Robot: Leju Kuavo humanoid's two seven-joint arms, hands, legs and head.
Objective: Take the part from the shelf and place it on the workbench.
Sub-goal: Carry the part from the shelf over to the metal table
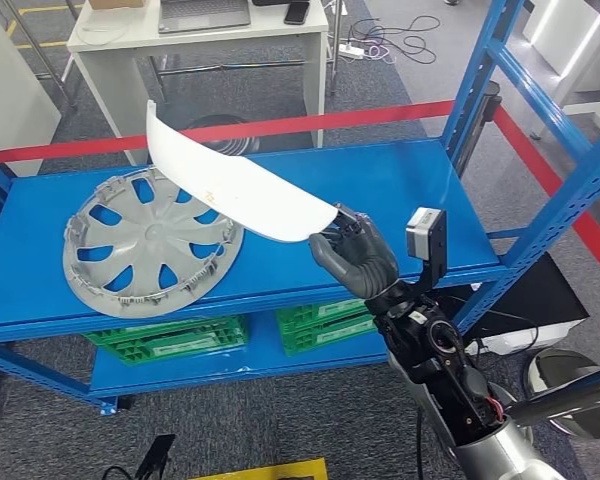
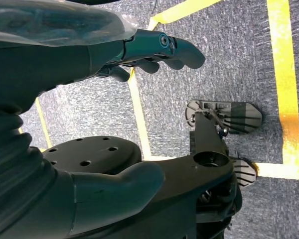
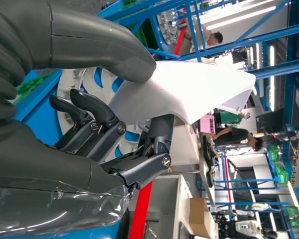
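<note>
One right hand [image 1: 355, 258] pinches the near tip of the white part [image 1: 229, 180], thumb [image 3: 102, 47] on one face and dark fingers [image 3: 155, 144] on the other. It holds the part tilted in the air above the blue shelf [image 1: 403, 190], its far end raised over a grey hubcap [image 1: 150, 245] lying flat there. Green crates [image 1: 169, 335] sit on the level below. Over grey floor with yellow lines, the left hand [image 2: 102, 99] holds nothing, fingers [image 2: 170, 47] stretched apart.

Right hand [image 1: 355, 257] raised forward on extended arm, thumb and fingers pinching; left hand [image 2: 102, 119] hanging, fingers apart
</note>
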